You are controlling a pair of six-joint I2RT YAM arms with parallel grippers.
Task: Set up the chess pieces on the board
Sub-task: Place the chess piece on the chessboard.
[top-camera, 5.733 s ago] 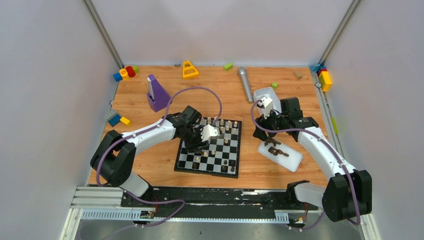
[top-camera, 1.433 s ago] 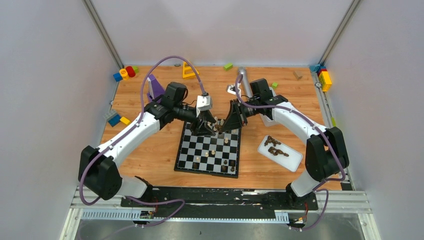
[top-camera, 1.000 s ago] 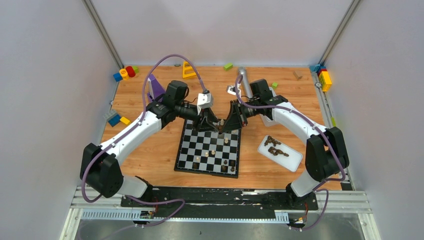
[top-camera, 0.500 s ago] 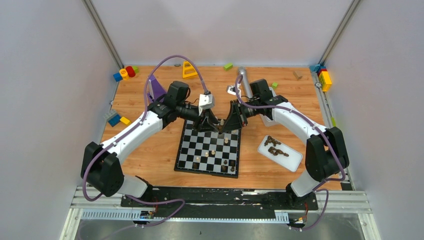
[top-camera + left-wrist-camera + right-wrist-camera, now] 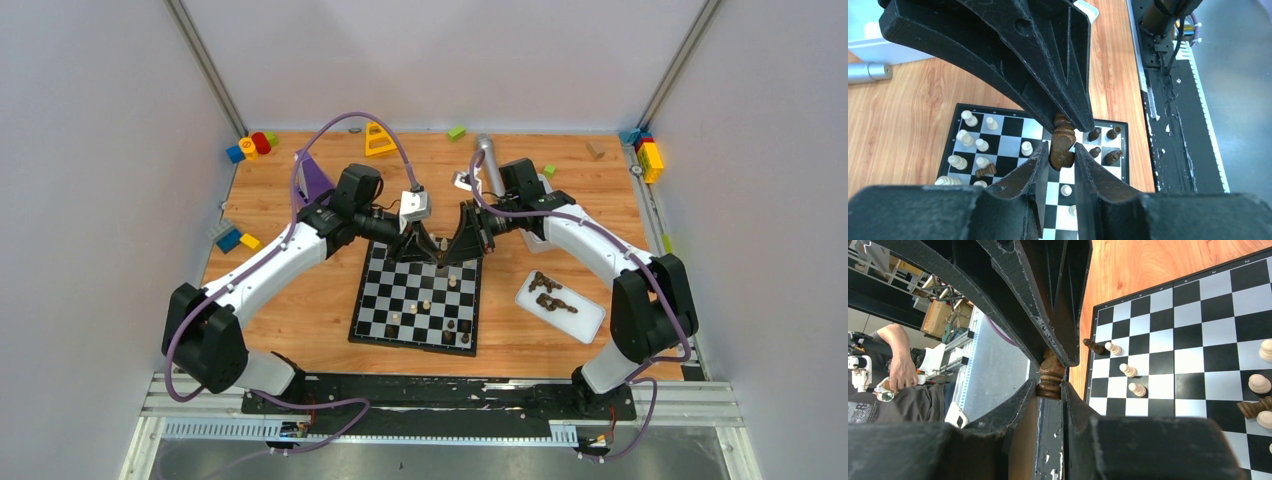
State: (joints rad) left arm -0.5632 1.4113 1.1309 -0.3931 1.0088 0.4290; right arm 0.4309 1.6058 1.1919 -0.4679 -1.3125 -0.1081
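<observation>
Dark brown turned wooden chess piece (image 5: pixel 1063 135), held in the air over the 12 o'clock edge of the black-and-white checkered board (image 5: pixel 395 285). Right fingers (image 5: pixel 1075 405) clench one end. Left fingers (image 5: pixel 1090 167) bracket the other end, and I cannot tell whether they grip it. It looks light, rigid and smooth, probably slippery, and its narrow waist suits gripping. The board lies on a wooden tabletop (image 5: pixel 310 320). Standing cream pieces (image 5: pixel 982 145) leave little room.
</observation>
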